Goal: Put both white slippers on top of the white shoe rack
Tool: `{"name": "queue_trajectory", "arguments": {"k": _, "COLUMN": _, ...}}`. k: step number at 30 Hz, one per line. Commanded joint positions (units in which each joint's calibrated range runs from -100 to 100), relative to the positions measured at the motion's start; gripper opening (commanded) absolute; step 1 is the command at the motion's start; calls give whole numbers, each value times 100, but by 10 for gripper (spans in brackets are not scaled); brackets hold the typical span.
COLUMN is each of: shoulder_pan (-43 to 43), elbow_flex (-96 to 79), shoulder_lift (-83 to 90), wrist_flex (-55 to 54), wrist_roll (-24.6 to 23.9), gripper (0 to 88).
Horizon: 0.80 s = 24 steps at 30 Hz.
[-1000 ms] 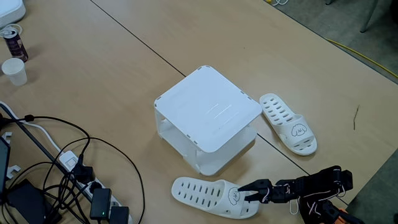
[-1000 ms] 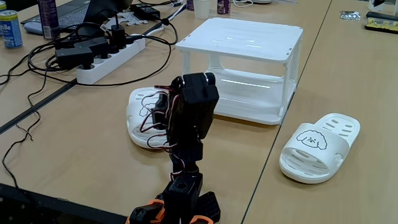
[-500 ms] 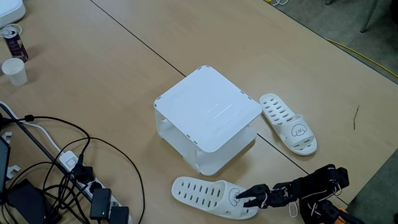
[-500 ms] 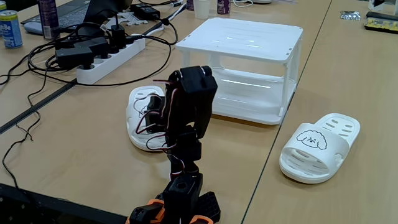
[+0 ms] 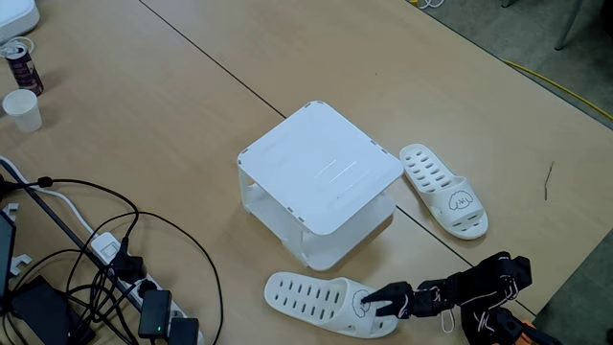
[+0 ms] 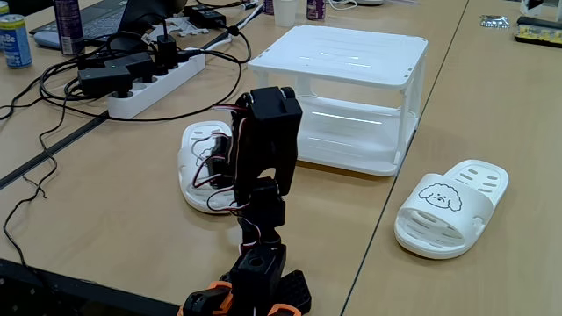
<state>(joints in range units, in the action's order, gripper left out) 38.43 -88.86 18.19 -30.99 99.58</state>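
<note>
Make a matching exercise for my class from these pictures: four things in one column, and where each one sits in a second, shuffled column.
Things:
1. white shoe rack
2. slipper away from the arm
3. gripper
4. paper cup

Places:
A. at the strap of the near slipper
B. middle of the table
C. far left edge in the higher fixed view
D. right of the rack in both fixed views

Pairs: 1-B, 2-D, 3-A, 4-C

This looked like an office or lab workroom. Several pale wood-laminate tabletops (image 5: 144, 105) were pushed together edge to edge, with grey carpet (image 5: 536, 34) beyond them. A white multi-socket power strip (image 6: 154, 88) fed a tangle of black cables (image 5: 86, 240), and a dark laptop (image 6: 132, 13), a white paper cup (image 5: 23, 109) and drink cans (image 6: 14, 40) sat on them.
</note>
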Motion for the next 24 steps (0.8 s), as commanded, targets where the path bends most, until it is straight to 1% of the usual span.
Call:
{"name": "queue_trajectory", "arguments": {"k": 1, "shoulder_pan": -158, "elbow_flex": 429, "shoulder_lift": -14, "wrist_flex": -137, "wrist_roll": 42, "gripper": 190}}
{"name": "queue_trajectory", "arguments": {"k": 15, "shoulder_pan": -126, "elbow_flex": 483, "shoulder_lift": -89, "wrist_flex": -137, "wrist_roll": 42, "gripper": 185}}
{"name": "queue_trajectory", "arguments": {"k": 18, "shoulder_pan": -117, "elbow_flex": 465, "shoulder_lift": -64, "wrist_flex": -137, "wrist_roll": 42, "gripper": 126}}
{"name": "queue_trajectory", "arguments": {"k": 22, "shoulder_pan": 14, "elbow_flex": 465, "shoulder_lift": -47, "wrist_flex": -137, "wrist_roll": 42, "gripper": 13}}
{"name": "queue_trajectory", "arguments": {"k": 24, "shoulder_pan": 162, "elbow_flex": 483, "shoulder_lift": -39, "wrist_flex": -137, "wrist_roll": 42, "gripper": 8}}
